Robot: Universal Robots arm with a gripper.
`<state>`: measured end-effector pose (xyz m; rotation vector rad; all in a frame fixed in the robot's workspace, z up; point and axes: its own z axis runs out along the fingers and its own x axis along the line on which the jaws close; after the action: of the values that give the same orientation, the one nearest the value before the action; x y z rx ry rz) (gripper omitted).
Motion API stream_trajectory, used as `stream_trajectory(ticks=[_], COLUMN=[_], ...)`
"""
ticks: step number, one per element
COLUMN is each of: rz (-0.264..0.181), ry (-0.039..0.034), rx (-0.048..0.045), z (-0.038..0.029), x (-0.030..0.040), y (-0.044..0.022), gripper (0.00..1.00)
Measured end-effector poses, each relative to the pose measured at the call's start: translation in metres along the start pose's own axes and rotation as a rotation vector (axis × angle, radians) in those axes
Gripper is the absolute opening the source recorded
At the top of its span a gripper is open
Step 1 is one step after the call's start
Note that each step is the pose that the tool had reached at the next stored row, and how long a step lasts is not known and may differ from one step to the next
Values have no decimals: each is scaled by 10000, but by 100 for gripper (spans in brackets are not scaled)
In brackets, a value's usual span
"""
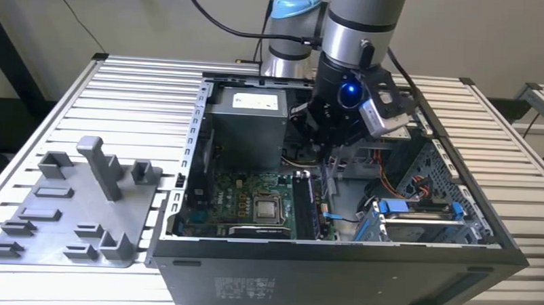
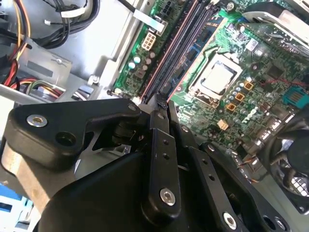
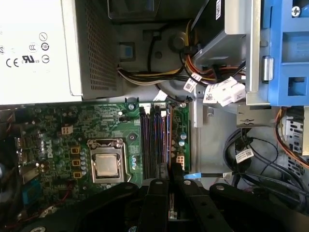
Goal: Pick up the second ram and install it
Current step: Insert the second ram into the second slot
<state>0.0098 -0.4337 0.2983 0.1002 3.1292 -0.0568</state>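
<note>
My gripper (image 1: 326,169) hangs inside the open computer case (image 1: 341,253), low over the memory slots (image 1: 308,202) beside the processor socket (image 1: 267,208). In the first wrist view its black fingers (image 3: 163,176) stand close together on a thin dark green strip, the second ram (image 3: 171,205), seen edge-on and mostly hidden by them. The gripper (image 3: 171,170) sits just above the slots (image 3: 154,137) and in line with them. In the second wrist view the gripper (image 2: 165,104) points along the same slots (image 2: 176,53). Whether the ram touches a slot I cannot tell.
The power supply (image 1: 248,124) rises just behind the board. Blue drive-bay brackets (image 1: 415,215) and loose cables (image 3: 241,154) crowd the side by the exterior view's right. A grey holder tray (image 1: 80,207) with upright posts lies on the slatted table at the exterior view's left.
</note>
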Motion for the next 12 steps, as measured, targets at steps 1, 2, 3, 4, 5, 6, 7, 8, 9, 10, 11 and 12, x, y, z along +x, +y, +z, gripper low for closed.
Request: stream_trajectory(ticks=[1, 2, 3, 4, 5, 6, 7, 8, 9, 10, 11, 12], rz=[0, 0, 0, 0, 1, 0, 1, 4, 3, -3, -9, -14], ry=[0, 0, 0, -1, -1, -1, -5, -52, -130, -179, -209, -216], rx=[0, 1, 5, 11, 16, 22, 28, 23, 20, 17, 16, 13], z=[11, 20, 28, 35, 43, 51, 61, 73, 79, 87, 92, 100], x=[0, 0, 0, 0, 1, 1, 1, 2, 3, 6, 13, 25], y=[1, 1, 1, 1, 1, 2, 2, 3, 3, 1, -1, -2], gripper=[14, 14, 14, 14, 14, 14, 14, 14, 14, 14, 14, 14])
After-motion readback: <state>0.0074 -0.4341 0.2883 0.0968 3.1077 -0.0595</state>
